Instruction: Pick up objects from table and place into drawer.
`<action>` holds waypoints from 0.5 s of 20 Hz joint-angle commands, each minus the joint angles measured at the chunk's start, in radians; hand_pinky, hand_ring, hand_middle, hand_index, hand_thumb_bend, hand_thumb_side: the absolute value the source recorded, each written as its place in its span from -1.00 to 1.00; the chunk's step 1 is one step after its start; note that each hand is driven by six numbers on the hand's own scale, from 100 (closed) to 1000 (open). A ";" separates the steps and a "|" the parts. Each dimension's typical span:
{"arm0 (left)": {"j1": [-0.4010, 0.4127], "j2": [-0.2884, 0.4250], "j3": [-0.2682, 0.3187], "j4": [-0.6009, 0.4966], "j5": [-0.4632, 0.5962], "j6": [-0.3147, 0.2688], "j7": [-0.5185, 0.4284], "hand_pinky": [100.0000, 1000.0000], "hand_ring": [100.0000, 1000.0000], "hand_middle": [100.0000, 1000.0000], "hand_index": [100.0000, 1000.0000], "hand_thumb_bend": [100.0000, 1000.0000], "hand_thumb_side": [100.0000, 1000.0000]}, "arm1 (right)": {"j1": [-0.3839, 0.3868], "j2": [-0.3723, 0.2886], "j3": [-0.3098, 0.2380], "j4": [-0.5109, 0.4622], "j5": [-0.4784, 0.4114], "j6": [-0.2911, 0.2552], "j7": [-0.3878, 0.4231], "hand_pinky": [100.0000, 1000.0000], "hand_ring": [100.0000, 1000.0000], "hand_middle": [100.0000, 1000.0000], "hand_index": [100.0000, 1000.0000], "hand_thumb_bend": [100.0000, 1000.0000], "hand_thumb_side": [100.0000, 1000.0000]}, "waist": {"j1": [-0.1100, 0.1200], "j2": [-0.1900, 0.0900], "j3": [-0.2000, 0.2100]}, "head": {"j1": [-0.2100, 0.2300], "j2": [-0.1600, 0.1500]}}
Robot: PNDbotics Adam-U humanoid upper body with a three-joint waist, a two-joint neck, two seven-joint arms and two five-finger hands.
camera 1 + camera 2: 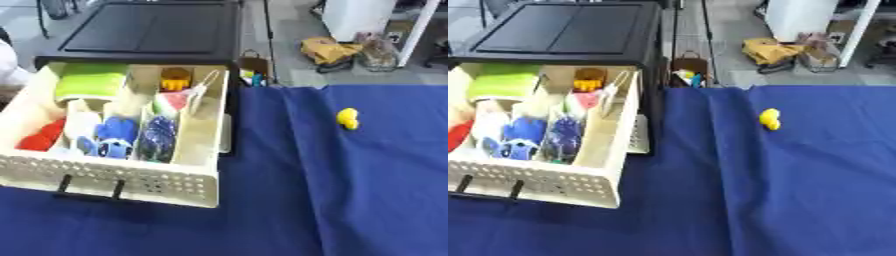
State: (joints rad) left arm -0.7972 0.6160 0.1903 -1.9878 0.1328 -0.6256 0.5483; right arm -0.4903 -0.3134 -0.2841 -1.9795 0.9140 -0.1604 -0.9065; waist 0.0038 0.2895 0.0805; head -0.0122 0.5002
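Observation:
A cream drawer with a perforated front stands pulled out of a black cabinet at the left. Dividers split it into compartments holding a green item, an orange item, a red thing, blue things and a dark blue bundle. A small yellow object, shaped like a duck, lies alone on the blue tablecloth to the right. Neither hand shows in either view.
Beyond the table's far edge the floor holds a yellow bag, a clear bag and a white unit. A small brown bag stands beside the cabinet. Blue cloth covers the table's front and right.

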 commanded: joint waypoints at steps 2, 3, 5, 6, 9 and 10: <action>-0.016 0.025 0.015 -0.012 0.043 -0.169 0.123 -0.54 -0.20 -0.18 0.25 -0.58 1.00 | -0.005 -0.022 -0.007 -0.021 0.001 0.004 -0.001 0.28 0.41 0.10 0.41 -1.00 0.68 | 0.000 -0.024 0.000 | -0.002 0.000; -0.016 0.026 0.017 -0.012 0.049 -0.170 0.117 -0.54 -0.20 -0.18 0.25 -0.58 1.00 | -0.005 -0.023 -0.007 -0.021 0.001 0.005 -0.001 0.28 0.41 0.10 0.41 -1.00 0.68 | 0.000 -0.024 0.000 | -0.004 0.000; -0.016 0.026 0.021 -0.012 0.061 -0.171 0.108 -0.55 -0.20 -0.18 0.25 -0.58 1.00 | -0.005 -0.023 -0.008 -0.021 0.001 0.005 -0.001 0.28 0.41 0.10 0.41 -1.00 0.68 | 0.000 -0.025 0.000 | -0.005 -0.001; -0.016 0.026 0.023 -0.012 0.065 -0.172 0.104 -0.55 -0.20 -0.18 0.25 -0.58 1.00 | -0.005 -0.023 -0.008 -0.021 0.001 0.006 -0.001 0.28 0.41 0.10 0.41 -1.00 0.68 | -0.001 -0.025 0.000 | -0.005 0.000; -0.017 0.027 0.026 -0.012 0.075 -0.174 0.095 -0.55 -0.20 -0.18 0.24 -0.58 1.00 | -0.005 -0.026 -0.009 -0.021 0.002 0.008 -0.001 0.28 0.41 0.10 0.41 -1.00 0.68 | -0.001 -0.024 0.000 | -0.005 0.004; -0.017 0.027 0.026 -0.012 0.078 -0.174 0.094 -0.55 -0.21 -0.18 0.24 -0.57 1.00 | -0.005 -0.028 -0.010 -0.021 0.002 0.009 -0.001 0.28 0.41 0.10 0.41 -1.00 0.68 | -0.002 -0.023 0.000 | -0.005 0.005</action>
State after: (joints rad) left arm -0.7972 0.6160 0.2051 -1.9878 0.2026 -0.6628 0.5127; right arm -0.4874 -0.3135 -0.2853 -1.9795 0.9140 -0.1561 -0.9064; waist 0.0013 0.2895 0.0805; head -0.0145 0.5003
